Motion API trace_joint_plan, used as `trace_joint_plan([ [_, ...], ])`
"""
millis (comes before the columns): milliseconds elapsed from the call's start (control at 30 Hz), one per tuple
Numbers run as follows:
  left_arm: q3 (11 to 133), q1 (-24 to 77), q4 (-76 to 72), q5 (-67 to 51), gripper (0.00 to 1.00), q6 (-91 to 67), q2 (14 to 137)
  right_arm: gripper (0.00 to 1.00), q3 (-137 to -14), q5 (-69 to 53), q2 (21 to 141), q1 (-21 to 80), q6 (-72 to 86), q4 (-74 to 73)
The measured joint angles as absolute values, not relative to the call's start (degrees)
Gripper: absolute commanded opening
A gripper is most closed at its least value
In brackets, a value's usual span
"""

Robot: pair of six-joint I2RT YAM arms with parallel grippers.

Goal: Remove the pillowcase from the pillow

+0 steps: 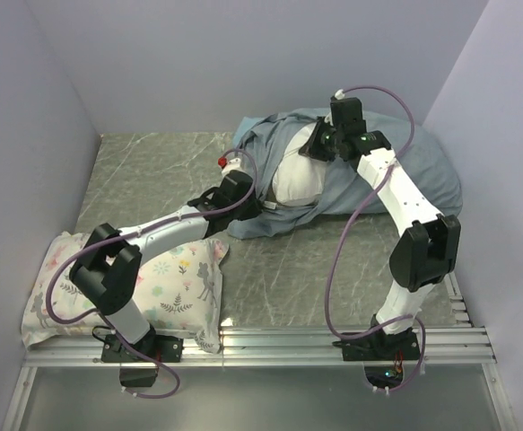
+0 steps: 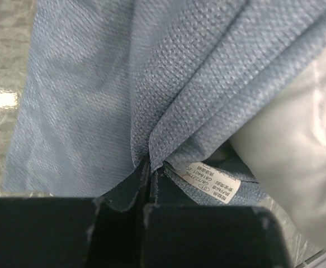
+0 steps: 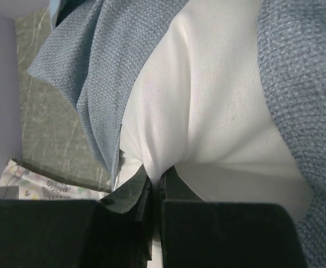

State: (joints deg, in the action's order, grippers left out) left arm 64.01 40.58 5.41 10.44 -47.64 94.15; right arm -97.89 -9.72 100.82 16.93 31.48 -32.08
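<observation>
The blue-grey pillowcase lies at the back right of the table, its mouth bunched open toward the left. The plain white pillow bulges out of that mouth. My left gripper sits at the near left edge of the opening, shut on a fold of the pillowcase beside its white care label. At the top of the opening my right gripper is shut on a pinch of the white pillow, with blue pillowcase fabric on both sides.
A white pillow printed with flowers and animals lies at the front left by the left arm's base. Grey marbled tabletop shows left of the pillowcase. Pale walls close in at the back and both sides. A metal rail runs along the near edge.
</observation>
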Motion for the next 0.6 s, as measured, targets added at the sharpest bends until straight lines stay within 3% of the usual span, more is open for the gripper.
trace_joint_plan([
  [200,64.03,37.32,5.13,10.11,0.00,-49.01,96.60,0.00,-91.90,-11.42,95.68,16.69,31.48,-31.42],
  [467,72.01,30.81,6.35,5.28,0.00,-52.05,104.16,0.00,-64.77,-14.17,71.96,20.80,32.36,-23.40],
  [500,74.48,30.83,6.94,5.06,0.02,-52.03,105.71,0.00,-62.24,-13.32,69.95,22.15,32.36,-22.09],
  [567,78.43,30.83,8.54,4.32,0.19,-51.68,107.79,0.00,-57.98,-11.73,67.18,24.14,32.34,-20.12],
  [600,79.37,30.83,9.17,4.25,0.33,-51.42,108.20,0.00,-56.05,-11.07,66.54,24.82,32.36,-19.20],
])
